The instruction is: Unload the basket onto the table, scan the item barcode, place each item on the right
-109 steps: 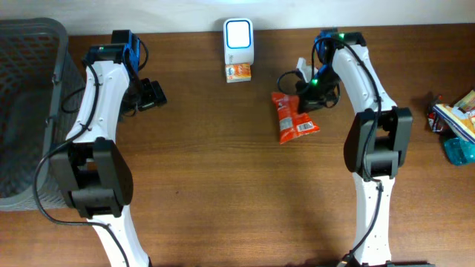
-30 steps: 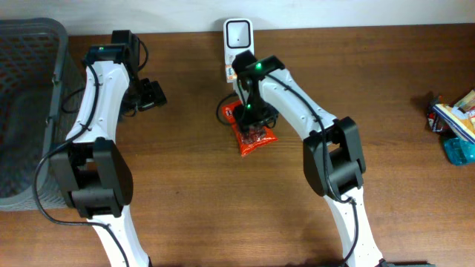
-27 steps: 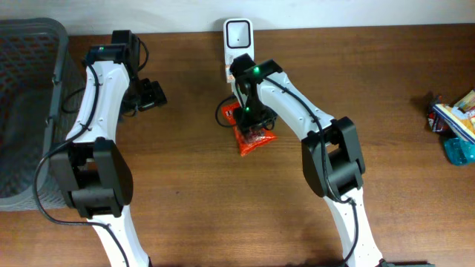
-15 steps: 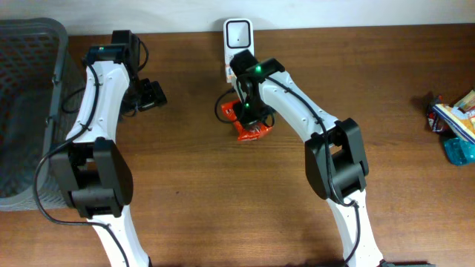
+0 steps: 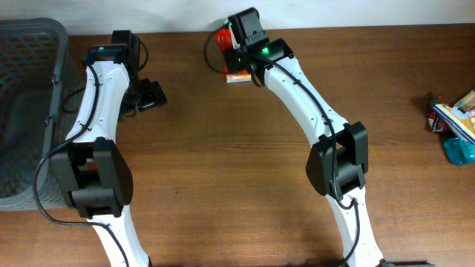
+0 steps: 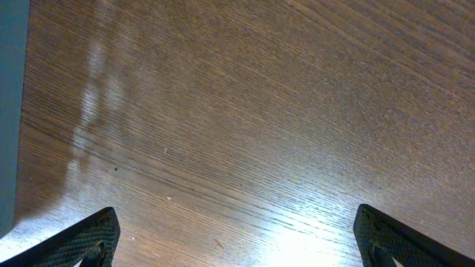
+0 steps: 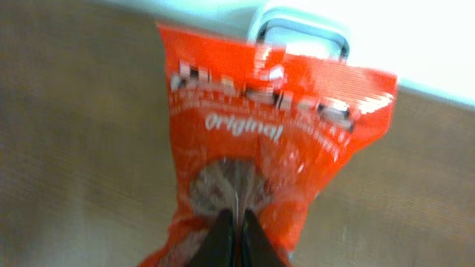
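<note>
Two end effectors: one on each arm; the right one holds the item, the left one holds nothing.
Right end effector (image 7: 236, 236): fingers pinched fully together, the near end of the bag's film caught between the tips.
Held item: a red snack bag (image 7: 260, 141) with "Original" printed in white on the face turned to the wrist camera. The picture is blurred and the rest of the print cannot be read.
Item position: the bag stretches away from the fingers, and its far edge overlaps the lower rim of the scanner in the wrist view. From overhead only a strip of red shows, just left of the right wrist, at the middle of the surface's far edge. How high it hangs above the wood cannot be told.
Scanner: a white housing with rounded corners (image 7: 304, 26), standing against the pale wall behind the bag. From overhead it is mostly hidden under the right wrist.
Right arm: stretched forward and to the left, right up to the far edge.
Scanner's near end: orange and white (image 5: 237, 76), just beside the right arm's forward end.
Left end effector (image 6: 237, 241): jaws spread as wide as they go, one fingertip (image 6: 93, 237) in each lower corner of its camera view and bare wood between them. It is well apart from the bag.
Surface: dark brown wood (image 5: 223, 185).
Basket: dark mesh (image 5: 30, 89), at the left edge beside the left arm.
Right edge: a pile of colourful packets (image 5: 454, 122), well apart from both arms.
</note>
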`<state>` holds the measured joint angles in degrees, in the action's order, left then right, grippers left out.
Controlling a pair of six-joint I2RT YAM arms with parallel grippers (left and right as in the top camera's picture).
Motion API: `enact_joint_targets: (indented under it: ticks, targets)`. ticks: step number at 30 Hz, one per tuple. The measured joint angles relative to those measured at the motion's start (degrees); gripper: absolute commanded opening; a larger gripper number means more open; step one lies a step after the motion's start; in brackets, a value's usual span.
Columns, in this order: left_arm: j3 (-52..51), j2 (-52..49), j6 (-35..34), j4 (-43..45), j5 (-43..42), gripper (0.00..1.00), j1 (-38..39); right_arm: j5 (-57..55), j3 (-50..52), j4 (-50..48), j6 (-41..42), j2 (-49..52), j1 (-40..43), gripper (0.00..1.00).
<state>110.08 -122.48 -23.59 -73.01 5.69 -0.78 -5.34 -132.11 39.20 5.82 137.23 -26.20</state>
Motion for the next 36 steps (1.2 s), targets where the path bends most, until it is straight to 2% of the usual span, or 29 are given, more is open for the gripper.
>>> enact_joint_targets:
  ticks: [7, 11, 15, 17, 18, 20, 24, 28, 31, 36]
  targets:
    - [-0.02, 0.00, 0.00, 0.00, 0.02, 0.99, 0.00, -2.82, -0.02, -18.69, -5.66, 1.31, 0.59, 0.04]
    - [-0.02, 0.00, 0.00, 0.00, 0.00, 0.99, 0.00, -3.23, -0.11, -23.12, -7.74, 3.04, 1.53, 0.04]
    - [-0.02, 0.00, 0.00, 0.02, 0.02, 0.99, 0.00, -3.45, -0.13, -20.48, -8.61, 5.25, 3.04, 0.05]
    - [-0.02, 0.00, 0.00, 0.02, 0.02, 0.99, 0.00, -3.56, -0.11, -17.94, -8.81, 5.79, 3.54, 0.11]
    - [-0.02, 0.00, 0.00, 0.02, 0.02, 0.99, 0.00, -3.65, -0.11, -16.37, -9.09, 5.84, 3.67, 0.22]
    - [-0.02, 0.00, 0.00, 0.02, 0.00, 0.99, 0.00, -3.69, -0.13, -14.40, -8.81, 5.84, 3.61, 0.32]
    - [-0.04, 0.00, 0.00, 0.02, 0.02, 0.99, 0.00, -3.61, -0.13, -8.79, -9.29, 5.84, 2.80, 0.38]
    - [-0.04, 0.00, 0.00, 0.02, 0.00, 0.99, 0.00, -1.03, -0.13, -7.48, -9.60, 5.84, 1.40, 0.63]
    - [-0.04, 0.00, 0.00, 0.02, 0.02, 0.99, 0.00, 2.43, -0.13, -6.88, -9.66, 5.84, 0.55, 0.67]
    - [-0.04, 0.00, 0.00, 0.00, 0.00, 0.99, 0.00, 4.17, -0.22, -0.57, -9.73, 5.88, 0.24, 0.68]
